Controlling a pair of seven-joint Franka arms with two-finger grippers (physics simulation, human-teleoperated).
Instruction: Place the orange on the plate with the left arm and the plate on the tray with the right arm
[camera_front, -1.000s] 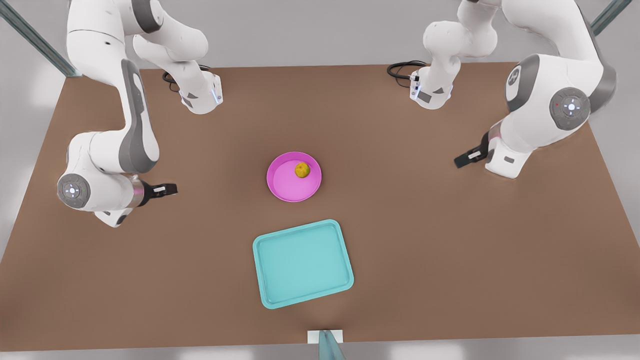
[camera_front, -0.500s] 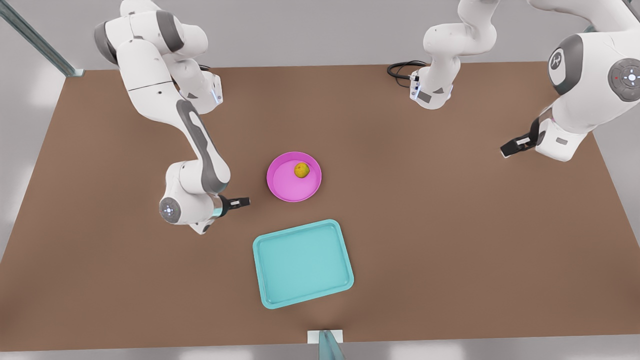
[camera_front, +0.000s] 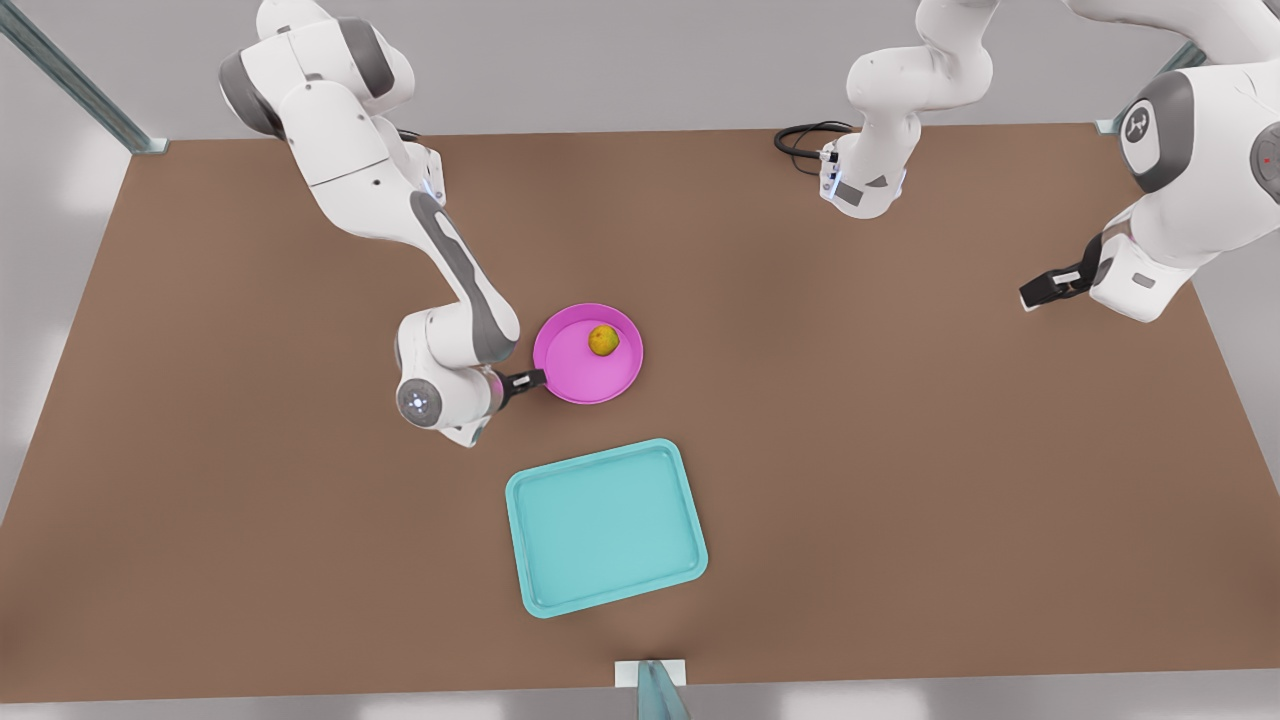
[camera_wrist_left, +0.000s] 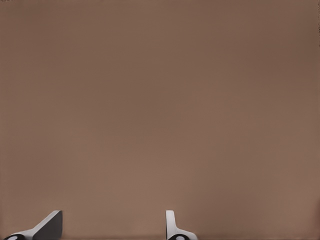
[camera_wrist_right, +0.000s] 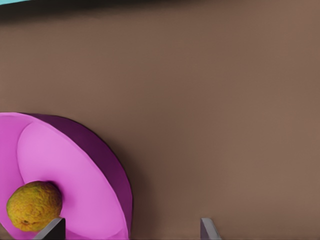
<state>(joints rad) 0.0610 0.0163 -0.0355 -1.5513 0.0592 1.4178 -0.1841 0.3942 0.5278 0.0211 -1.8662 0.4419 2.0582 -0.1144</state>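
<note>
Your right end effector (camera_front: 533, 378) sits at the left rim of the plate (camera_front: 588, 354), just left of centre in the front view, its white arm reaching down from the upper left of the frame. In the right wrist view its two fingertips (camera_wrist_right: 50, 230) stand spread apart, with the plate's (camera_wrist_right: 75, 170) rim wall between them and nothing pinched yet. The orange (camera_front: 603, 340) lies inside the plate, toward its upper right in the front view, and shows in the right wrist view as a bumpy ball (camera_wrist_right: 34, 205) resting on the pink floor of the dish. The plate stands on the brown counter (camera_front: 900, 450), apart from the tray (camera_front: 606, 526), which lies just below it in the lower centre of the front view; a teal sliver of the tray (camera_wrist_right: 75, 2) edges the right wrist view.

Your left end effector (camera_front: 1035, 293) waits at the far right of the front view, well apart from the plate. In the left wrist view its fingertips (camera_wrist_left: 49, 226) are spread wide over bare counter (camera_wrist_left: 160, 110).
</note>
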